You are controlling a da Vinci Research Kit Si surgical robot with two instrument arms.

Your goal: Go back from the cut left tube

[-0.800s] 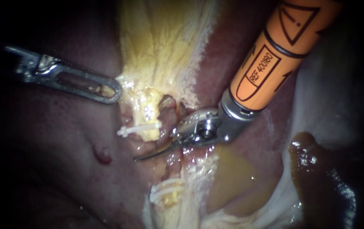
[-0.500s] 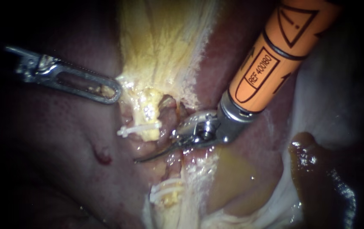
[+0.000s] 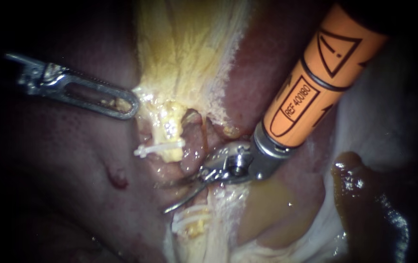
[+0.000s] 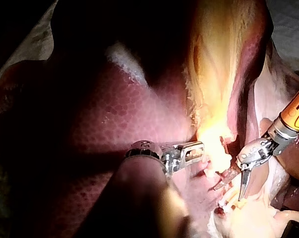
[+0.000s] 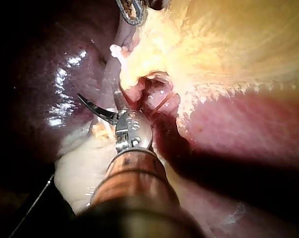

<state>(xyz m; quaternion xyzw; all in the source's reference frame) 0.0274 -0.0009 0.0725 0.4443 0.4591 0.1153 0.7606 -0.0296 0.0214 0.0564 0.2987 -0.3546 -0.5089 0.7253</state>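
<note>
My right instrument (image 3: 162,197), on an orange shaft, ends in thin curved blades that stand open between the two stumps of the cut left tube. The upper stump (image 3: 169,127) is yellow and carries a white clip (image 3: 159,147). The lower stump (image 3: 195,227) carries two white clips (image 3: 187,217). A pink tube (image 3: 193,146) runs just right of the upper stump, next to the blades' hinge. My left instrument (image 3: 127,107) is shut on the edge of the yellow gallbladder (image 3: 184,48). The right wrist view shows the blades (image 5: 103,105) apart below the clip (image 5: 119,56).
Dark red liver (image 3: 72,160) lies left of and behind the tubes, with a small red spot (image 3: 117,179). Yellowish fluid (image 3: 267,204) pools under the right instrument's wrist. A brown glossy mass (image 3: 365,204) sits at the far right.
The right instrument's blades have opened, the lower one swinging down toward the lower clips. Its wrist and shaft have slid slightly down. The left instrument has not moved.
</note>
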